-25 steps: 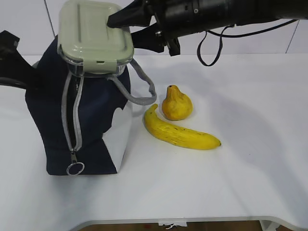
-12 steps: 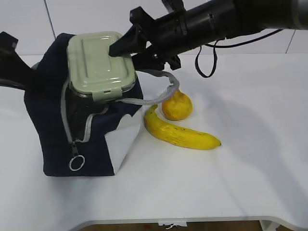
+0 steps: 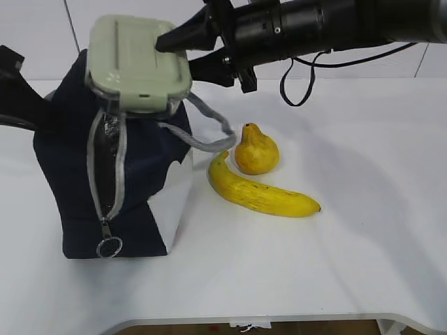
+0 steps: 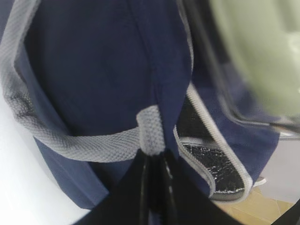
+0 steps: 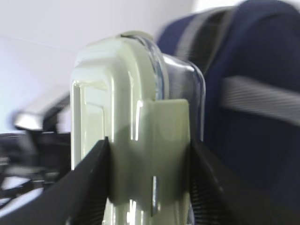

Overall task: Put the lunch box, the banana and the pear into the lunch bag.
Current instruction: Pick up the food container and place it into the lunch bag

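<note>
From the exterior view, a white table (image 3: pixel 349 265) with a rounded front edge stands before a white panelled wall (image 3: pixel 42 35). The navy lunch bag (image 3: pixel 77 174) stands upright at the left, zipper open. The lunch box (image 3: pixel 136 63) is held tilted in the air at its top, clamped by the right gripper (image 3: pixel 183 50). The pear (image 3: pixel 255 151) and banana (image 3: pixel 260 192) lie touching, just right of the bag.

In the left wrist view, the left gripper (image 4: pixel 152 157) is clenched on a grey webbing handle (image 4: pixel 93 146) of the bag; silver lining shows beside the zipper.

In the right wrist view, black fingers (image 5: pixel 91 183) grip the box's green lid clip on both sides, bag behind.
</note>
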Controlling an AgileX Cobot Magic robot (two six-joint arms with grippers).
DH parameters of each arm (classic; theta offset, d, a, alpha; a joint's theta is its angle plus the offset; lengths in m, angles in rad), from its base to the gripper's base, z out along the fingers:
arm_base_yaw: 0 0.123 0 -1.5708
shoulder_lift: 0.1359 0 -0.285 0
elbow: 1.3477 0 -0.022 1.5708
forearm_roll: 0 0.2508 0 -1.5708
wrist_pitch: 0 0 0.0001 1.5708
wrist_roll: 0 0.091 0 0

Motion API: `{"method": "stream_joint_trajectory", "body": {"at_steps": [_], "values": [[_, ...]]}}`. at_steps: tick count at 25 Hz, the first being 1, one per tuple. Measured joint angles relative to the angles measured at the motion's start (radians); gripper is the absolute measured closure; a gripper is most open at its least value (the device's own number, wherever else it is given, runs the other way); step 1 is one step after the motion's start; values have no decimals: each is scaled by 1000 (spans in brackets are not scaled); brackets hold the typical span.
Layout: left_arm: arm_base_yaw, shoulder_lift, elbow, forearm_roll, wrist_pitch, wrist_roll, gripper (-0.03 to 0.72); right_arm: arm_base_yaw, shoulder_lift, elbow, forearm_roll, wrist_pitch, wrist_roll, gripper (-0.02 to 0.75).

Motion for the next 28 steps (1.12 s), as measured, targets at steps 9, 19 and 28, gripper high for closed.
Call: {"method": "stream_joint_trajectory", "body": {"at_steps": [9, 19, 28], "values": [[0, 0, 0, 1, 0, 0, 688, 0, 0, -16, 130, 69, -30, 371], [0, 0, 0, 1, 0, 0, 688, 6, 0, -51, 122, 60, -34, 371], [0, 0, 0, 1, 0, 0, 688, 49, 0, -51, 120, -92, -50, 371]]}}
